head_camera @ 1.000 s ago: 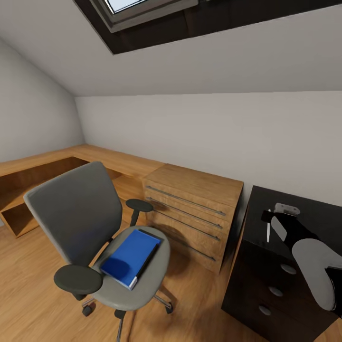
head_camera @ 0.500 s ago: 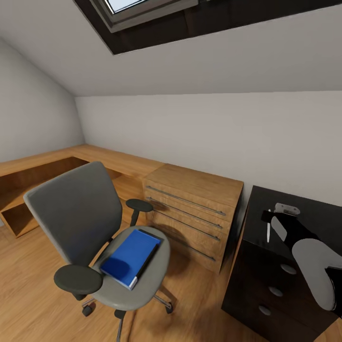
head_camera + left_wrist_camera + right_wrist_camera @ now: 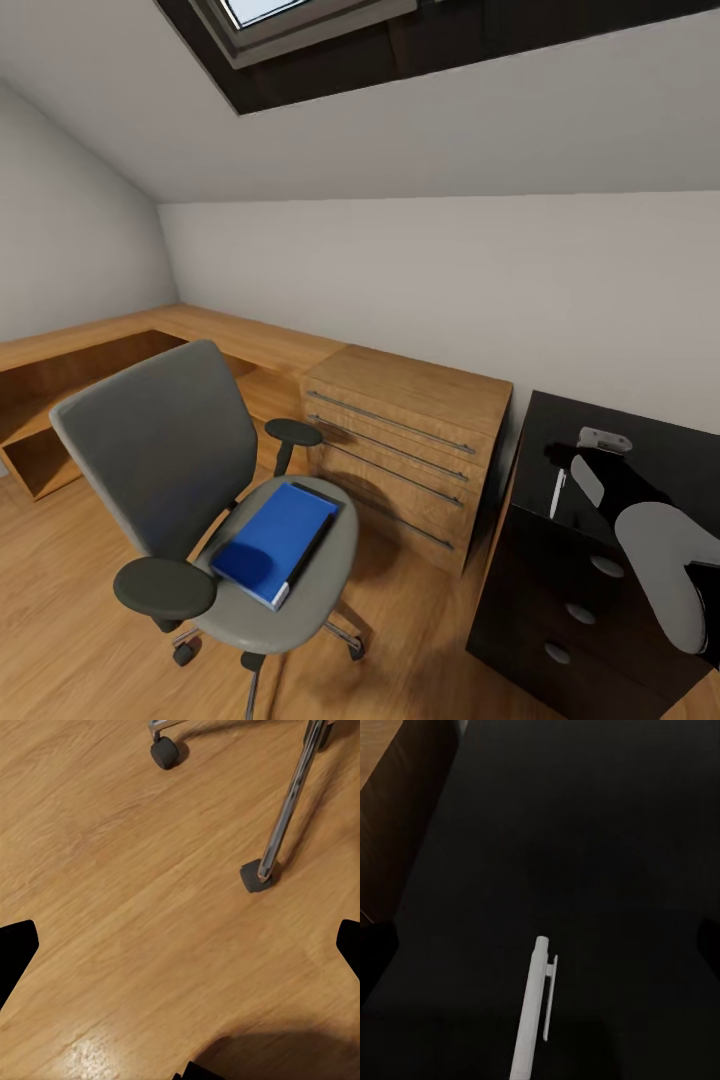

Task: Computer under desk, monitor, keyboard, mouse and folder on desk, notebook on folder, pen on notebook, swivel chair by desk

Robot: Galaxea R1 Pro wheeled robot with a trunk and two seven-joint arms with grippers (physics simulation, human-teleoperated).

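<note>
The swivel chair (image 3: 170,450) stands on the wood floor to the left of the desk (image 3: 545,425). The blue folder (image 3: 275,540) lies on its grey seat, with a dark strip showing along its right edge. My right gripper (image 3: 567,458) hovers open over the black desk's near-left corner. The pale pen (image 3: 557,493) lies tilted just below it, free of the fingers. In the right wrist view the pen (image 3: 534,1009) shows against the black desk top between the widely spread jaws of the right gripper (image 3: 542,945). My left gripper (image 3: 180,945) is open above the floor near the chair's casters (image 3: 255,876).
A light-wood drawer chest (image 3: 410,440) stands between the chair and the desk. A low wooden bench (image 3: 100,345) runs along the sloped walls at the left. The desk's drawer unit (image 3: 575,600) with round knobs faces me. A skylight (image 3: 300,20) is overhead.
The pen has slipped lower and tilted on the desk, away from my right gripper. The chair, the folder and the view have not moved.
</note>
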